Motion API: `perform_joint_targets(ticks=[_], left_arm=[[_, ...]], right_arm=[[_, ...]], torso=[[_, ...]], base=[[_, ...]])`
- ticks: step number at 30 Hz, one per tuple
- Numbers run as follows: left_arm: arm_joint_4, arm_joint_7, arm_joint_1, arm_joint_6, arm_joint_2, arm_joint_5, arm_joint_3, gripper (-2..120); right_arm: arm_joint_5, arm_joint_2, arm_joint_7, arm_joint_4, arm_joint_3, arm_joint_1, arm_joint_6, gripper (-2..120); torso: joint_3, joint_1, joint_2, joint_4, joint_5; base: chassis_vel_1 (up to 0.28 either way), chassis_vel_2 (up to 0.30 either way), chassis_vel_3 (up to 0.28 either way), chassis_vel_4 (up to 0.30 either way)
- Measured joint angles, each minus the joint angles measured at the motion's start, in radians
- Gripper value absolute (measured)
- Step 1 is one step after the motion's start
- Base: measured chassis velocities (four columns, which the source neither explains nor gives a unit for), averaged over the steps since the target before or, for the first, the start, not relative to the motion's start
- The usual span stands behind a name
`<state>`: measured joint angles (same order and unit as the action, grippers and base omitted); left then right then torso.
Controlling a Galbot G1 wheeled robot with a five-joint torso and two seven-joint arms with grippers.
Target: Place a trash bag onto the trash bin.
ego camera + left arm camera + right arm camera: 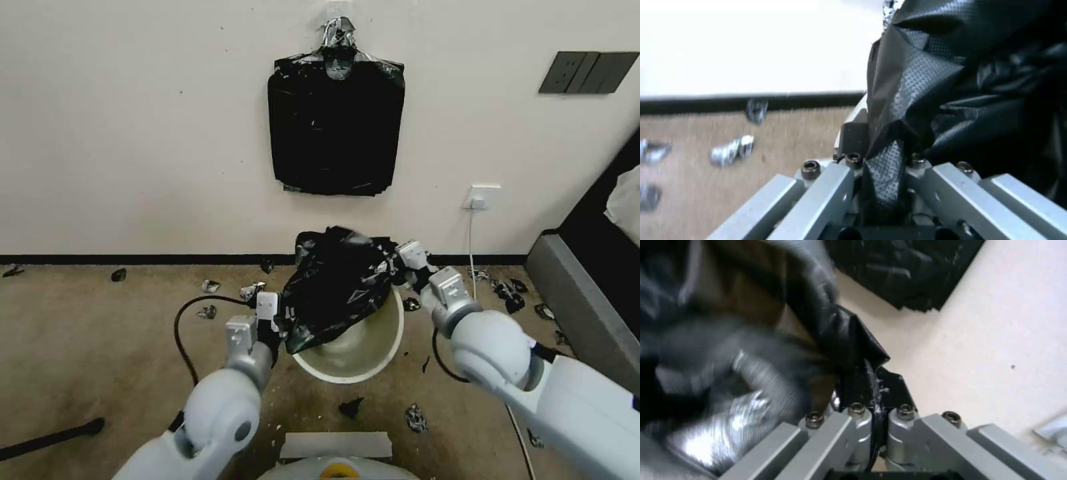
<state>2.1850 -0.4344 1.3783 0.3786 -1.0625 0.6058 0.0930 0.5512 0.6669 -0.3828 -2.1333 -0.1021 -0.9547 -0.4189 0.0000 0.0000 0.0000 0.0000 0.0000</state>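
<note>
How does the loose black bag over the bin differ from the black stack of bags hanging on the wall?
The crinkly glossy black plastic trash bag is bunched and bulging; the flat rectangular black stack of bags hangs smooth and neat.

The trash bag is pinched by the left gripper and right gripper, draped over part of the round white plastic trash bin; the stack hangs from a silver-taped top, touched by neither gripper.

Both are thin black plastic.

This looked like a plain indoor room used as a test space rather than a lived-in home. A bare off-white wall (133, 133) met a worn beige carpet (87, 347) at a black baseboard (133, 259). A flat stack of black plastic bags (337, 130) hung taped to the wall, torn black and silvery plastic scraps (507, 293) littered the floor, and a white wall socket (481, 197) held a plug.
</note>
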Motion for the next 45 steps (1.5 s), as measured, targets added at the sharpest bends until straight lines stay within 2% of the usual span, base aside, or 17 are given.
perform_joint_targets(ticks=[2,5,8,9,10,11,13,16,21,22,26,27,32,35,36,38,45], left_arm=[[0.001,0.005,0.002,-0.004,0.001,-0.004,0.002,3],[0.009,0.089,0.03,-0.109,0.014,-0.075,0.036,3],[0.009,0.108,0.035,-0.148,0.017,-0.088,0.045,3],[0.013,0.154,0.049,-0.235,0.019,-0.099,0.061,3],[0.013,0.154,0.049,-0.235,0.019,-0.099,0.061,3],[0.019,0.189,0.054,-0.29,0.018,-0.094,0.072,3],[0.026,0.223,0.059,-0.353,0.007,-0.045,0.09,3],[0.038,0.228,0.06,-0.372,-0.001,0.018,0.103,3],[0.054,0.181,0.057,-0.368,-0.019,0.175,0.135,3],[0.054,0.181,0.057,-0.368,-0.019,0.175,0.135,3],[0.066,0.136,0.068,-0.339,-0.022,0.255,0.148,3],[0.066,0.136,0.068,-0.339,-0.022,0.255,0.148,3],[0.077,0.117,0.091,-0.273,-0.009,0.263,0.157,3],[0.086,0.097,0.104,-0.204,0.002,0.248,0.158,3],[0.086,0.097,0.104,-0.204,0.002,0.248,0.158,3],[0.087,0.079,0.104,-0.172,0.001,0.245,0.158,3],[0.078,0.025,0.099,-0.114,-0.005,0.262,0.174,3]], right_arm=[[0.001,-0.004,0.003,0.0,0.001,-0.001,0.0,0],[0.055,-0.086,0.056,0.0,0.041,-0.024,-0.001,0],[0.081,-0.108,0.063,-0.003,0.055,-0.031,-0.001,0],[0.151,-0.157,0.092,-0.023,0.089,-0.051,-0.004,0],[0.151,-0.157,0.092,-0.023,0.089,-0.051,-0.004,0],[0.165,-0.185,0.134,-0.024,0.105,-0.064,0.002,0],[0.163,-0.224,0.21,-0.02,0.119,-0.097,0.041,0],[0.153,-0.237,0.256,-0.025,0.141,-0.139,0.068,0],[0.076,-0.23,0.329,-0.043,0.206,-0.27,0.121,0],[0.076,-0.23,0.329,-0.043,0.206,-0.27,0.121,0],[-0.065,-0.182,0.366,-0.055,0.223,-0.367,0.173,0],[-0.065,-0.182,0.366,-0.055,0.223,-0.367,0.173,0],[-0.099,-0.079,0.278,-0.035,0.215,-0.395,0.186,0],[-0.077,-0.029,0.19,-0.025,0.216,-0.387,0.205,10],[-0.077,-0.029,0.19,-0.025,0.216,-0.387,0.205,10],[-0.055,-0.014,0.158,-0.037,0.232,-0.396,0.215,20],[-0.033,-0.011,0.165,-0.089,0.313,-0.477,0.219,43]], torso=[[0.0,0.0,0.0,0.0001,0.0],[0.0,0.0,0.0,-0.0001,0.0002],[0.0,0.0,0.0,-0.0001,0.0002],[0.0,0.0,0.0,0.0,0.0],[0.0,0.0,0.0,0.0,0.0],[0.0,0.0,0.0,0.0,-0.0001],[0.0,0.0,0.0,0.0,0.0],[0.0,0.0,0.0,0.0,0.0],[0.0,0.0,0.0,-0.0001,-0.0001],[0.0,0.0,0.0,-0.0001,-0.0001],[0.0,0.0,0.0,-0.0002,0.0001],[0.0,0.0,0.0,-0.0002,0.0001],[0.0,0.0,0.0,0.0,0.0001],[0.0,0.0,0.0,0.0,0.0],[0.0,0.0,0.0,0.0,0.0],[0.0,0.0,0.0,0.0001,0.0],[0.0,0.0,0.0,0.0,-0.0002]], base=[[0.0,0.0,0.0,0.0],[0.0,0.0,0.0,0.0],[0.0,0.0,0.0,0.0],[0.0,0.0,0.0,0.0],[0.0,0.0,0.0,0.0],[0.0,0.0,0.0,0.0],[0.0,0.0,0.0,0.0],[0.0,0.0,0.0,0.0],[0.0,0.0,0.0,0.0],[0.0,0.0,0.0,0.0],[0.0,0.0,0.0,0.0],[0.0,0.0,0.0,0.0],[0.0,0.0,0.0,0.0],[0.0,0.0,0.0,0.0],[0.0,0.0,0.0,0.0],[0.0,0.0,0.0,0.0],[0.0,0.0,0.0,0.0]])
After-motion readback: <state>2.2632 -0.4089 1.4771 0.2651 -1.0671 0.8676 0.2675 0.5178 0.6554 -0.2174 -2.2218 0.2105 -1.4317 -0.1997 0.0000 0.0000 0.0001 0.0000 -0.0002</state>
